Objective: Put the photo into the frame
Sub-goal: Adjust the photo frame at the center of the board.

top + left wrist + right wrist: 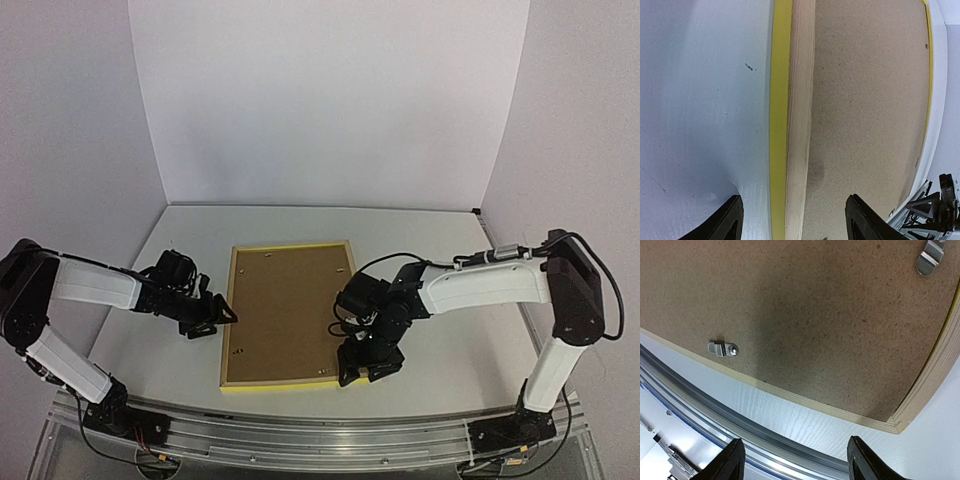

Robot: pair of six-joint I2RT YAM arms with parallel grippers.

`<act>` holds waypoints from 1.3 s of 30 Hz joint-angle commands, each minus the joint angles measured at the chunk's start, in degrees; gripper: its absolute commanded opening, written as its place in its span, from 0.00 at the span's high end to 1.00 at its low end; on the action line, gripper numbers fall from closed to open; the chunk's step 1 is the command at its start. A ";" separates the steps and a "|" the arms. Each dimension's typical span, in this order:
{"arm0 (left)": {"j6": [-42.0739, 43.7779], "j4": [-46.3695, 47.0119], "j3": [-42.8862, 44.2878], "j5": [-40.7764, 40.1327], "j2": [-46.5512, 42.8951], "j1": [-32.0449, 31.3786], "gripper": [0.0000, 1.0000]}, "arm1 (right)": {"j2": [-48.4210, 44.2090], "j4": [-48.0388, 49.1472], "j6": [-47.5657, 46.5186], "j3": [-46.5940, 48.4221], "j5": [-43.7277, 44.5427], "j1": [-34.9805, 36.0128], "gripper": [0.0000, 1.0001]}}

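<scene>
The top view is lit evenly and diffusely from above. Soft, short shadows are thrown on the table [450, 330] toward its near edge. A faint dark patch is recorded on the backing board [790, 300] in both wrist views. The near rail [320, 432] is bowed by lens distortion.
</scene>
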 commanded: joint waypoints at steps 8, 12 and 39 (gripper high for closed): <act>-1.08 4.67 -1.38 2.20 1.64 -0.17 0.30 | 2.11 0.60 1.04 3.23 5.53 0.31 0.33; -0.99 4.77 -1.39 2.52 2.32 -0.18 0.31 | 1.48 0.80 2.23 2.64 5.21 0.45 0.34; -1.51 4.97 -1.99 2.40 2.95 -0.14 0.35 | 0.21 3.18 5.80 -0.52 7.91 0.43 0.35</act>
